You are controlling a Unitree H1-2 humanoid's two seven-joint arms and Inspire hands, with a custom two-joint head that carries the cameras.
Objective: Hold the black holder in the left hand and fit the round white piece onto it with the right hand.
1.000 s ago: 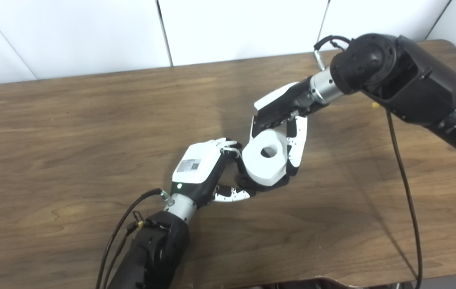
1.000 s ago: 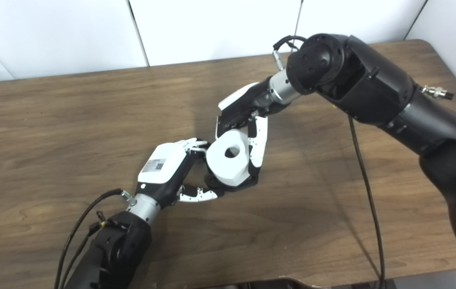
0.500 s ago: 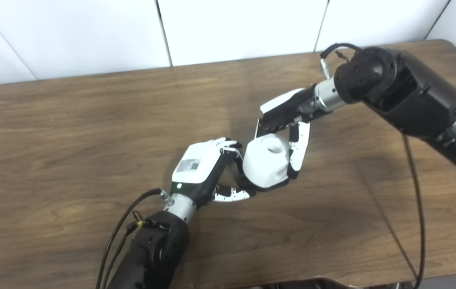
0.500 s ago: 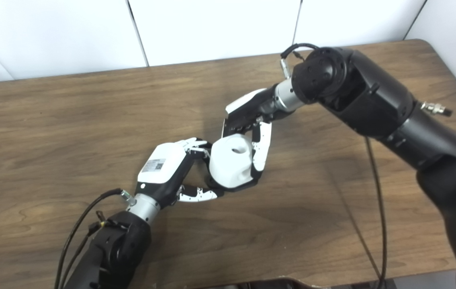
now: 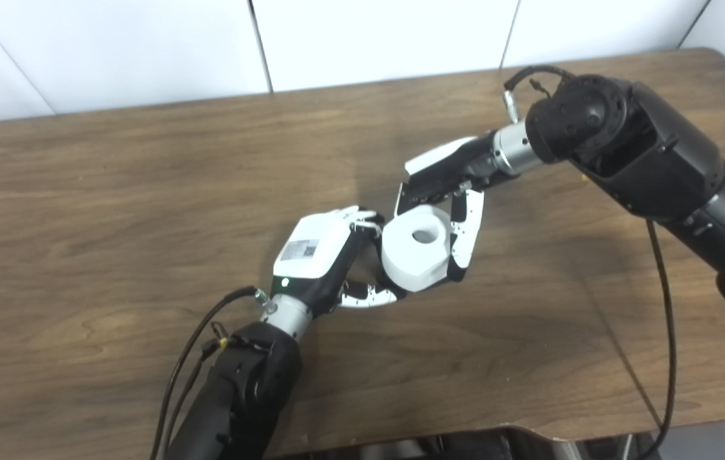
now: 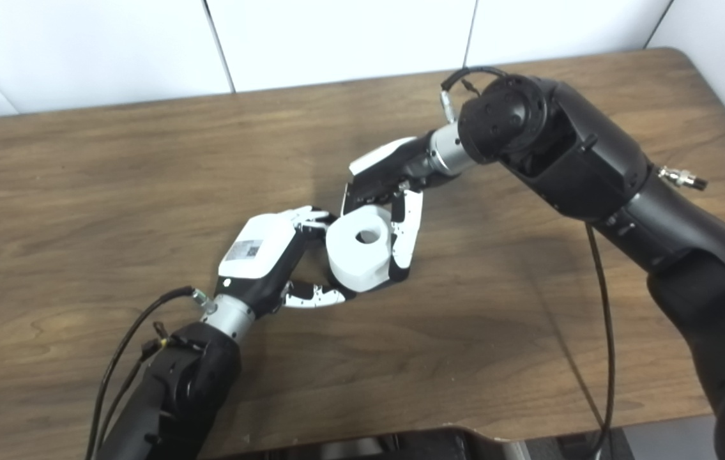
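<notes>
Round white piece (image 5: 418, 248) now upright again in right hand (image 5: 445, 191) grip, left hand (image 5: 324, 255) curled beneath, contents hidden.

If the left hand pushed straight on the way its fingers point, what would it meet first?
The round white piece, directly ahead of the left hand and apparently touching its fingertips; the right hand holds it from the far side.

Right hand (image 5: 448, 204): wrapped around the round white piece (image 5: 416, 246), hole facing up.
Left hand (image 5: 327, 259): curled beside the piece, fingers touching its left side.
Black holder: hidden beneath the piece.
Table (image 5: 113, 211): brown wood.
</notes>
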